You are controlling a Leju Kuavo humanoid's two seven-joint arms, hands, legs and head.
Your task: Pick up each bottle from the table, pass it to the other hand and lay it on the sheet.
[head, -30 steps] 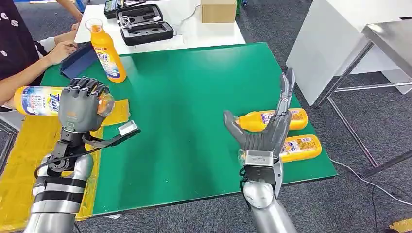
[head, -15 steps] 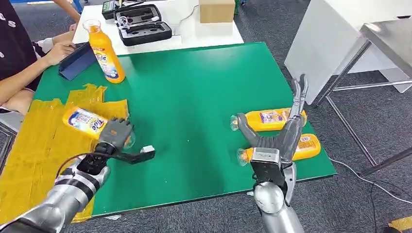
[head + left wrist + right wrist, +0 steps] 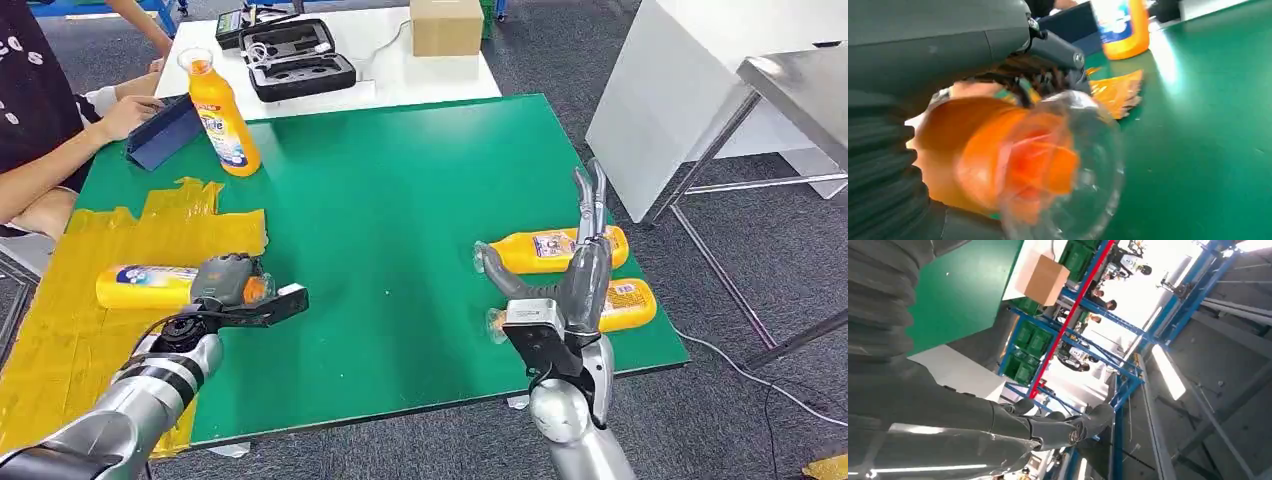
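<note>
Bottle [image 3: 150,286] flat on yellow sheet [image 3: 100,250] in left hand's [image 3: 228,282] grip; right hand [image 3: 575,285] spread, empty.

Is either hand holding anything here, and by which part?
Left hand grips a bottle at its cap end, over the sheet. Right hand holds nothing.

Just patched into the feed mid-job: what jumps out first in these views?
The left hand grips an orange bottle by its capped end, the bottle lying across the yellow sheet at the table's left side. The right hand stands open, fingers pointing up, above two more orange bottles lying on the green table near its right edge. A fourth bottle stands upright at the far left, near a seated person's hand.
</note>
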